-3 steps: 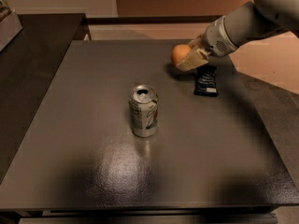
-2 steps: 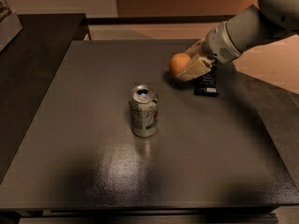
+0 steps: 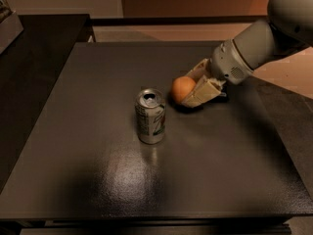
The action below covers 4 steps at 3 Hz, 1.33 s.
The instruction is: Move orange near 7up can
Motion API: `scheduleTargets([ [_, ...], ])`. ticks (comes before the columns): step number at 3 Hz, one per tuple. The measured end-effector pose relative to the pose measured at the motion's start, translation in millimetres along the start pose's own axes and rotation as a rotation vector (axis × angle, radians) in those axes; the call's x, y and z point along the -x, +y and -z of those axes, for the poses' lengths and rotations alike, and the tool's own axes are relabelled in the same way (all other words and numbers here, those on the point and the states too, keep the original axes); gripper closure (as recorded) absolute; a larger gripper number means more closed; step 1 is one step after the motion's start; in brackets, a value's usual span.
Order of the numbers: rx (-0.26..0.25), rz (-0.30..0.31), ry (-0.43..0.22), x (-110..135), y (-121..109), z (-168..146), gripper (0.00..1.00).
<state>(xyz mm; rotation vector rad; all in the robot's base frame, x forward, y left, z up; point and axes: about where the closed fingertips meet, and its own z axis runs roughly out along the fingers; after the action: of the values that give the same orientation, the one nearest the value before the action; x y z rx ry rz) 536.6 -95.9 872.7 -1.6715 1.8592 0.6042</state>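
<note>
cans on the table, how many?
1. The 7up can stands upright at the middle of the table, beside the orange clamped in the gripper. No others visible.

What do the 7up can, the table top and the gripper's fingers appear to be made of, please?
The 7up can: thin metal, probably aluminium; bright silvery top, printed glossy body. The table top: dark, smooth, semi-gloss, perhaps laminate; it reflects the can. The gripper, right of the can and closed on the orange: its fingers look like pale matte plastic or rubber.
</note>
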Motion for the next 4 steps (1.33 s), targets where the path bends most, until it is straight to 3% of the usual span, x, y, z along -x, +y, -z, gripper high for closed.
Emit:
scheduleTargets([
  [2, 0.096, 0.079, -0.017, 14.7, 43.2, -14.0, 1.00],
  [4, 0.138, 0.099, -0.030, 15.8, 56.0, -30.7, 0.59],
])
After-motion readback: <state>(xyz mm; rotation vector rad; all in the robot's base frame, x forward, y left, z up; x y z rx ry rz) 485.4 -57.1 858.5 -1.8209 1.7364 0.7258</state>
